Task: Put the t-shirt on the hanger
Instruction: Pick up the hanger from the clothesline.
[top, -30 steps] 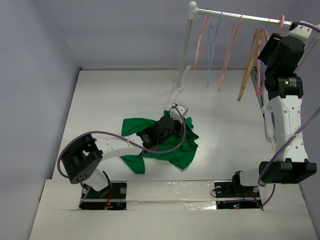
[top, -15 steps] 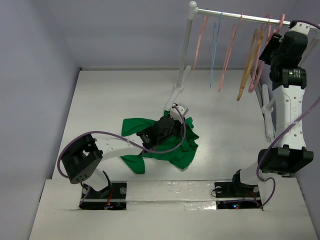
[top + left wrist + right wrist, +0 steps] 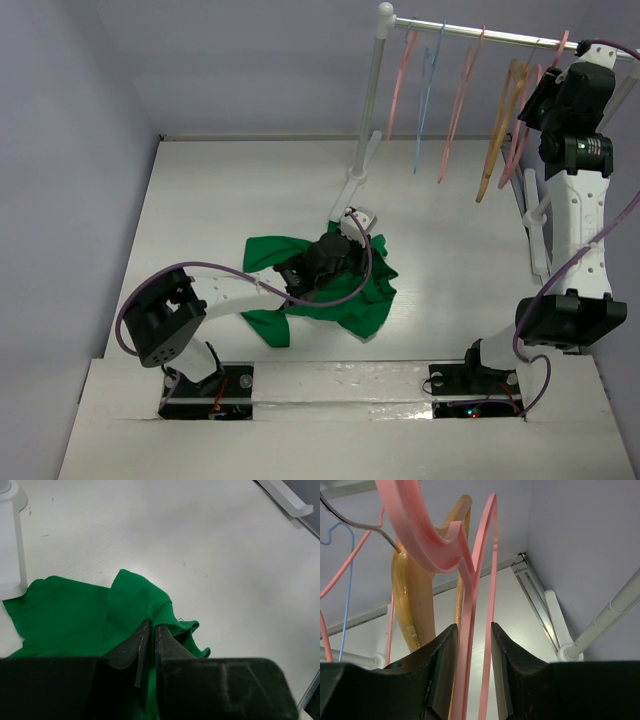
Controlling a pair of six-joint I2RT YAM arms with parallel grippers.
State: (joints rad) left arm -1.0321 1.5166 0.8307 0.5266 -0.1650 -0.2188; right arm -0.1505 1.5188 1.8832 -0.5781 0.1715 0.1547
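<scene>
The green t-shirt (image 3: 345, 295) lies crumpled on the table's near middle. My left gripper (image 3: 340, 250) is held above the table, shut on a raised fold of it by the collar, as the left wrist view shows (image 3: 149, 625) with green cloth (image 3: 75, 615) spreading beyond the fingers. The salmon-pink hanger (image 3: 520, 145) hangs at the right end of the rail. My right gripper (image 3: 532, 105) is raised to it. In the right wrist view the jaws (image 3: 472, 630) stand apart with the hanger's (image 3: 420, 525) two arms between them; the left arm touches the left finger.
A white rack (image 3: 370, 100) with a rail (image 3: 470, 32) stands at the back. It carries thin pink hangers (image 3: 403, 80), a blue one (image 3: 428, 80) and an orange-tan wooden hanger (image 3: 497, 130), which hangs right beside the pink one (image 3: 410, 595). Walls close in on both sides.
My right arm has dipped and shifted slightly at the rail's end, bringing its jaws around the pink hanger. The left arm and t-shirt have not moved.
</scene>
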